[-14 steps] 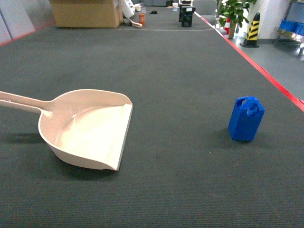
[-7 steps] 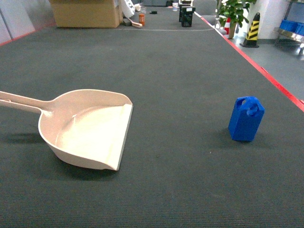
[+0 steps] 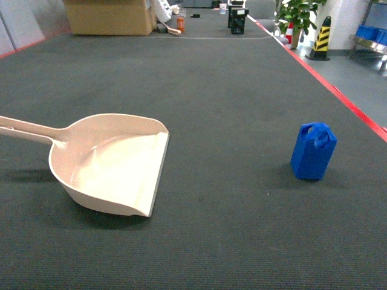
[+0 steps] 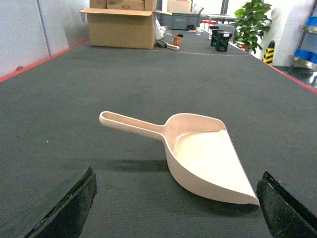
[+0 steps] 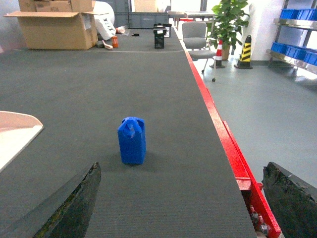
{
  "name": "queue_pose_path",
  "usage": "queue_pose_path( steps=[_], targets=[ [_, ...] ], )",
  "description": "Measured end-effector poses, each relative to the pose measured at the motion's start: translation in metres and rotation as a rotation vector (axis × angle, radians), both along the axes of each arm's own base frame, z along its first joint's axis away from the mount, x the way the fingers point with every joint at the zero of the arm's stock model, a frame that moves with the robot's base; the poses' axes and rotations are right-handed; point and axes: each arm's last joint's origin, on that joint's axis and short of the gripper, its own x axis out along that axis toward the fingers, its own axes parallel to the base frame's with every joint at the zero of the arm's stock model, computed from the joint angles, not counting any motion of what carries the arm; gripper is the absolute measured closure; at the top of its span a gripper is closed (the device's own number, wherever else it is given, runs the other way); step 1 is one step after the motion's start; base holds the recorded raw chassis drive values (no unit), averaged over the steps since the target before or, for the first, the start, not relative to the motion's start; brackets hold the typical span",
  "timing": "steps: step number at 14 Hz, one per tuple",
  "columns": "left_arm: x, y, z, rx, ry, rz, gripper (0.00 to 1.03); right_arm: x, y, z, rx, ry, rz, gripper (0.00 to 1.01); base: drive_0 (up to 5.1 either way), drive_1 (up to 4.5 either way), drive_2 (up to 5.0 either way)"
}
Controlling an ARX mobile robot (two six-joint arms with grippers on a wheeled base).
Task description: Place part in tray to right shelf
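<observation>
Both end effectors are showing only as dark fingertips at the bottom corners of their own wrist views. Left end effector (image 4: 176, 208) is standing with its fingers (image 4: 64, 208) spread wide apart and gripping nothing; right end effector (image 5: 183, 208) is likewise gaping wide, its fingers (image 5: 69, 208) holding nothing. Neither one is appearing in the head view.

Between the left fingertips, a cream-beige dustpan-shaped tray (image 4: 198, 158) is lying flat on the dark grey bench (image 3: 230, 96), clear of the end effector, its long handle running off to the left and its flat front lip facing right.

Well to the right of the tray, the part (image 3: 313, 151), a small bright blue block with a looped top, is standing upright on the same bench, apart from the tray and touched by nothing. In the right wrist view the part (image 5: 132, 140) is sitting ahead of the open fingers, with one corner of the tray (image 5: 17, 134) showing at the left edge.

Right of the part, a red strip (image 5: 218, 124) is edging the bench. Far beyond the tray, a cardboard box (image 3: 109, 16) is resting at the far end, and a potted plant (image 3: 296, 15) and a yellow-and-black cone (image 3: 321, 39) are standing off to the right.
</observation>
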Motion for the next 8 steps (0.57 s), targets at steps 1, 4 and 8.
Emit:
queue_pose_path(
  steps=[1,4,8],
  targets=[
    [0.000,0.000,-0.002,0.007,0.074,0.038,0.05,0.000,0.000,0.000,0.000,0.000,0.000,0.03,0.0,0.00,0.0],
    [0.023,0.004,0.006,-0.130,0.195,0.055,0.05,0.000,0.000,0.000,0.000,0.001,0.000,0.03,0.0,0.00,0.0],
    [0.090,0.012,0.023,-0.517,0.170,-0.031,0.05,0.000,0.000,0.000,0.000,0.000,0.000,0.03,0.0,0.00,0.0]
  ],
)
